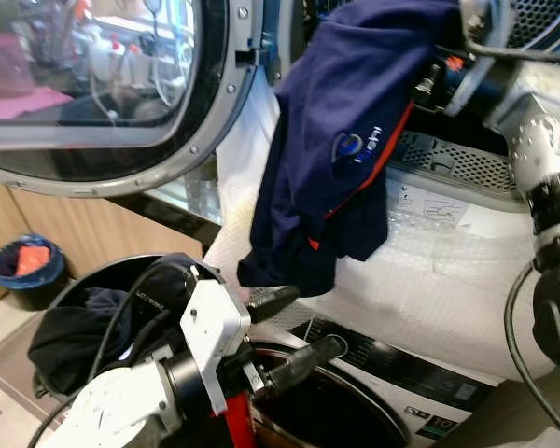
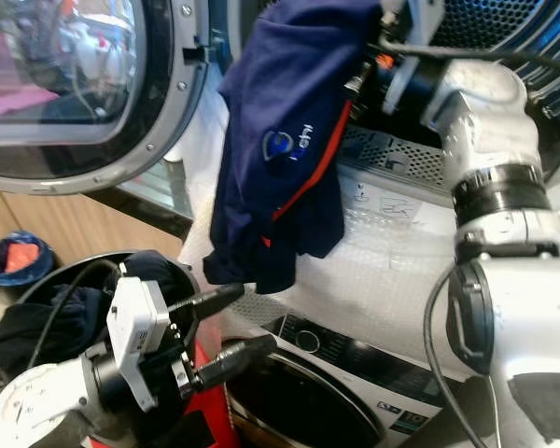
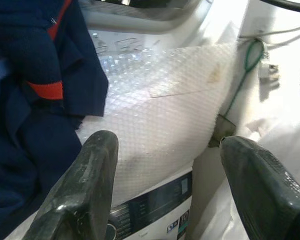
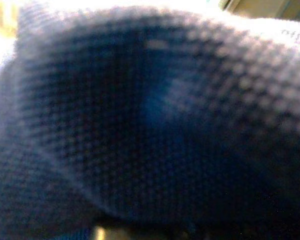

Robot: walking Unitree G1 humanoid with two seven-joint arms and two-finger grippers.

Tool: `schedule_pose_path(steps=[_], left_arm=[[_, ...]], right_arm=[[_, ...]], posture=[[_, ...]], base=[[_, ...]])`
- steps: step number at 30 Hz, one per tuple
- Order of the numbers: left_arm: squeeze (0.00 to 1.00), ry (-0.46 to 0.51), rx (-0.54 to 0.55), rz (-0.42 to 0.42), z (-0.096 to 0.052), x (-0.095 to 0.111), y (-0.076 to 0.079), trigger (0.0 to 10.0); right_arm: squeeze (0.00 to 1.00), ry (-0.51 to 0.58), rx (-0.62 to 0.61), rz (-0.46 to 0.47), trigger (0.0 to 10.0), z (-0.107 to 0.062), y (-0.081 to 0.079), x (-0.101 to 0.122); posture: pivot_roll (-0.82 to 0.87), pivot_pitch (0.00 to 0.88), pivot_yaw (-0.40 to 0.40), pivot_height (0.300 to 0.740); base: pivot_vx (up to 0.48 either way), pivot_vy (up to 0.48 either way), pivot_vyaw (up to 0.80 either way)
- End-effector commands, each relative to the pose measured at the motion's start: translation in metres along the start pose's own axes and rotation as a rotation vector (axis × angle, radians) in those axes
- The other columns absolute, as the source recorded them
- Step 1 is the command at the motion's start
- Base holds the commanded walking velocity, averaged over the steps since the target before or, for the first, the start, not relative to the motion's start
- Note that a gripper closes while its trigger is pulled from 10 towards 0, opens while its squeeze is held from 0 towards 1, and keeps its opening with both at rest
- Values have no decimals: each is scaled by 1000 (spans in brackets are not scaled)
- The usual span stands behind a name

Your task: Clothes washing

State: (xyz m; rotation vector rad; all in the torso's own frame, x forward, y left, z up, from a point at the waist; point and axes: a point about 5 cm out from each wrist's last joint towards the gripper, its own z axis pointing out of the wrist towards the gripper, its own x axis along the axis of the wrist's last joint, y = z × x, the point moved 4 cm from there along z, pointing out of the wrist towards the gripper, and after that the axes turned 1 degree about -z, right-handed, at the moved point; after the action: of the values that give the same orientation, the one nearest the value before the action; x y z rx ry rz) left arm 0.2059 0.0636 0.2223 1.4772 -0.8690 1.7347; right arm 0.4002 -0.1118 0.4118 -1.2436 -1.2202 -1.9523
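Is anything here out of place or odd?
Yes: bubble wrap still covers the lower washer's top, like leftover packaging. The navy shirt hangs over it from the right gripper instead of lying in the drum.

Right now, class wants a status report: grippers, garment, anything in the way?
Right gripper up at the drum, navy shirt hanging from it. Left gripper open, empty, low. Shirt's hem drapes on bubble wrap below the drum.

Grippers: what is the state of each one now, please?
Left gripper: open, holding nothing.
Right gripper: closed on the navy blue garment with orange trim it lifts.
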Motion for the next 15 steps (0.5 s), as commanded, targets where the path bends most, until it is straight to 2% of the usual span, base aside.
schedule_pose_path(steps=[1, 9, 15], left_arm=[[0, 5, -4, -20, -2, 3, 11, 10000], [0, -11, 42, -87, -11, 1, 24, 10000], [0, -25, 80, -143, -17, -1, 32, 10000]], right_arm=[[0, -9, 4, -45, 0, 3, 3, 14], [0, -43, -42, -36, 0, 10, 8, 21], [0, -85, -221, -29, 0, 17, 23, 29]], posture=[[109, 143, -187, 740], [95, 216, -209, 740], [85, 257, -226, 740]], base=[[0, 0, 0], [0, 0, 0], [0, 0, 0]])
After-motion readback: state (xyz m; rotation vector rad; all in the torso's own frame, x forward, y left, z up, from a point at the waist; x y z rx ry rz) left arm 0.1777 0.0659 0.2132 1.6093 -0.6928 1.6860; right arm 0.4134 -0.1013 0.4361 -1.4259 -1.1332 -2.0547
